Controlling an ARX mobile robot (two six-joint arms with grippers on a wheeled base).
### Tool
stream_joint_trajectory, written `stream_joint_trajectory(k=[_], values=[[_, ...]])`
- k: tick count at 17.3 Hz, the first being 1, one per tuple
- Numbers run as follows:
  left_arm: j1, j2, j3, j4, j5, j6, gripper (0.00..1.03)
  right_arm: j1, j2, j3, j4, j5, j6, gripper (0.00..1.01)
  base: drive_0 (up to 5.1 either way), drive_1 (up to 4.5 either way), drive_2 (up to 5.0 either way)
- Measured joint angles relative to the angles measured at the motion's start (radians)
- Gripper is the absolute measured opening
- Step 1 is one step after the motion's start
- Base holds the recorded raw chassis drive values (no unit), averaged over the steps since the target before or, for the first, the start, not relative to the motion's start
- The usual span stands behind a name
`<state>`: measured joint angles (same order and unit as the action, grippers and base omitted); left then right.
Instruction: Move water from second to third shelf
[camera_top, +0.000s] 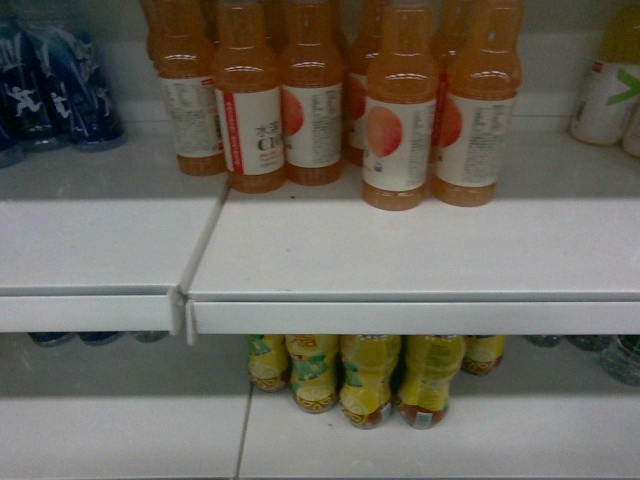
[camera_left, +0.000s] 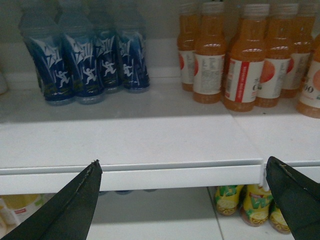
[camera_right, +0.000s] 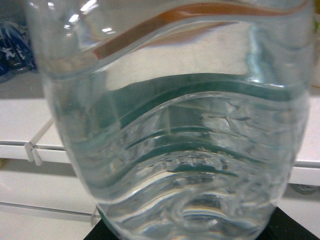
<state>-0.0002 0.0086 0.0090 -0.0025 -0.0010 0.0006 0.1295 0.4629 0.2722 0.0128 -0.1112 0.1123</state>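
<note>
Head view: orange juice bottles (camera_top: 400, 110) on a white shelf (camera_top: 400, 250); yellow bottles (camera_top: 370, 380) below. Left wrist view: left tool (camera_left: 182, 197) spread wide, empty, facing blue bottles (camera_left: 85, 60). Right wrist view: water bottle (camera_right: 175, 125) fills frame, right tool's grip state indiscernible.

Left fingers (camera_left: 75, 205) spread wide, right fingers (camera_right: 295, 231) barely visible

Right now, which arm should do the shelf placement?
Right. Its wrist view is filled by the water bottle, apparently held between its jaws, with the white shelf edge just behind. The left gripper has its jaws spread wide with nothing between them, facing the blue bottles.
</note>
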Motion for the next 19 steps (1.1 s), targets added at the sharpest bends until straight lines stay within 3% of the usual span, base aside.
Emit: stream_joint_trajectory(k=[19], values=[[0.0,0.0,0.0,-0.003,0.001,0.0,0.98,0.001,0.0,0.0,0.0,-0.003,0.0,0.39,-5.0,2.45,2.4]])
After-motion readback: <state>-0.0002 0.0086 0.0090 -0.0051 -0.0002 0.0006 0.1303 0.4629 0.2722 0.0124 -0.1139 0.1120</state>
